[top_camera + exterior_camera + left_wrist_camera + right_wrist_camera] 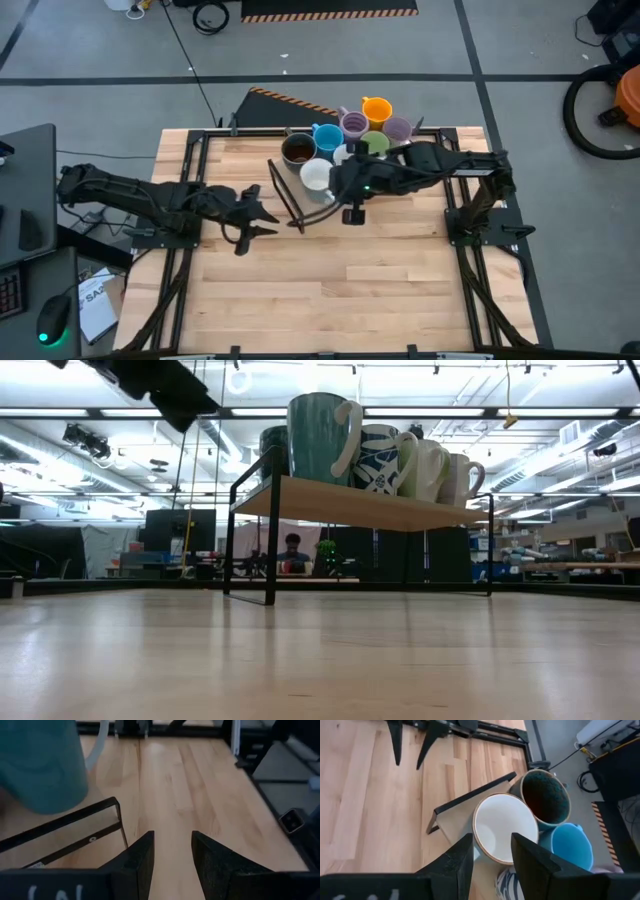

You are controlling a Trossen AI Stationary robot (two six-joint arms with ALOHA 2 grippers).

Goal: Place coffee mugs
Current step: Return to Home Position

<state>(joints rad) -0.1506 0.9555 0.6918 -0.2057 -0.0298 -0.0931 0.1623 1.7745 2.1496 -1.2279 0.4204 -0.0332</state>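
Observation:
Several mugs stand by their bases on a small raised wooden shelf (300, 200) at the table's far middle: orange (376, 108), two purple (354, 124) (397, 128), green (374, 146), blue (327, 137), dark (298, 150) and white (316, 176). My right gripper (491, 847) is open, above the white mug (502, 827), next to the dark mug (545, 795) and the blue mug (570, 845). My left gripper (172, 845) is open, left of the shelf and over bare table, with the white mug's teal outside (40, 765) close by. In the low view the mugs (320, 435) stand in a row.
The shelf has a thin black metal frame (75, 825) with legs on the table (270, 595). Bare wooden tabletop (350, 290) lies toward the near edge. Black arm mounts stand at the left (160, 235) and right (490, 225) sides. A person (293, 550) sits far behind in the room.

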